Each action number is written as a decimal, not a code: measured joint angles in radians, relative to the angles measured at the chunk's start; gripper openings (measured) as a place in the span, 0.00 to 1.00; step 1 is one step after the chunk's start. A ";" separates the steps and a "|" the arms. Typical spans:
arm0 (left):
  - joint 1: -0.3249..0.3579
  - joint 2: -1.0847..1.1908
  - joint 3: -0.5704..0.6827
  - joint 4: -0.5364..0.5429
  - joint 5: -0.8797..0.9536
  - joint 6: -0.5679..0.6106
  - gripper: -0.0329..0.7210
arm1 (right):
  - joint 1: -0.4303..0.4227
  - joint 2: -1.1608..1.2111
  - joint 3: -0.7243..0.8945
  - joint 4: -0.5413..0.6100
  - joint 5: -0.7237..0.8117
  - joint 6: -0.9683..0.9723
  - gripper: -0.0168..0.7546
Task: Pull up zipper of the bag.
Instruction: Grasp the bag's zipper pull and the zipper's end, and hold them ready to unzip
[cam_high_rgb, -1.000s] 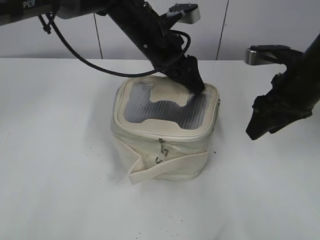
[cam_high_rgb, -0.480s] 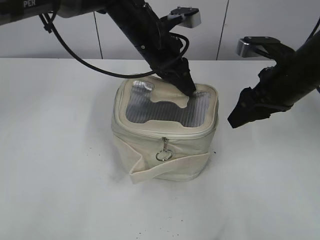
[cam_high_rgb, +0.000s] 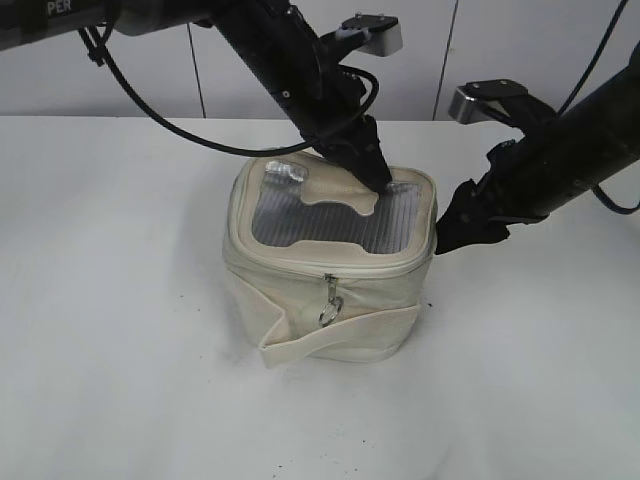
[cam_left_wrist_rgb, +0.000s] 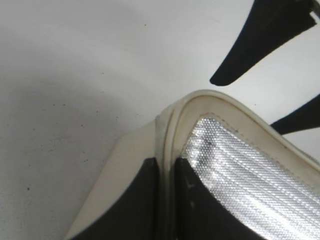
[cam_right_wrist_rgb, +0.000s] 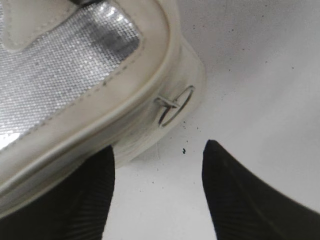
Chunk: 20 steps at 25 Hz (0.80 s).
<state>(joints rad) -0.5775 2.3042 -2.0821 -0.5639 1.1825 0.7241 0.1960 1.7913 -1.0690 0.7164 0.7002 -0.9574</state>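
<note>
The left pincer (cam_high_rgb: 373, 172) is closed on the cream rim at the far right part of the bag's (cam_high_rgb: 330, 270) lid, one finger on each side of it. In the left wrist view its two dark fingers (cam_left_wrist_rgb: 132, 205) stand close together with only a narrow gap, and the raised cream rim of the lid runs up through that gap.

The right pincer (cam_high_rgb: 452, 222) hangs just beside the bag's right upper corner, its tip close to the lid rim. In the right wrist view its fingers (cam_right_wrist_rgb: 240, 200) are spread wide with bare counter (cam_right_wrist_rgb: 260, 75) between them, holding nothing. One finger lies against or under the bag's side wall at lower left; the other is well clear on the right. A silver ring pull (cam_right_wrist_rgb: 175, 106) of the zipper (cam_high_rgb: 330, 268) sticks out from the bag's corner, just ahead of the gap between the fingers and untouched.

The bag stands upright in the middle of the white counter, between the two arms. A second ring pull (cam_high_rgb: 327, 314) hangs down its near face, just above the flat cream strap (cam_high_rgb: 340, 335).
</note>
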 joint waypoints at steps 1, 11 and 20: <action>0.000 0.000 0.000 0.000 0.000 0.000 0.13 | 0.000 0.012 0.000 0.008 -0.008 -0.010 0.59; 0.000 0.000 0.000 0.000 0.000 0.000 0.13 | 0.000 0.102 0.000 0.155 -0.142 -0.152 0.51; 0.000 0.000 0.000 0.000 0.000 0.000 0.12 | 0.000 0.103 0.000 0.193 -0.123 -0.130 0.03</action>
<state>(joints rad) -0.5775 2.3042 -2.0821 -0.5639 1.1825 0.7241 0.1960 1.8938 -1.0690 0.9097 0.5771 -1.0878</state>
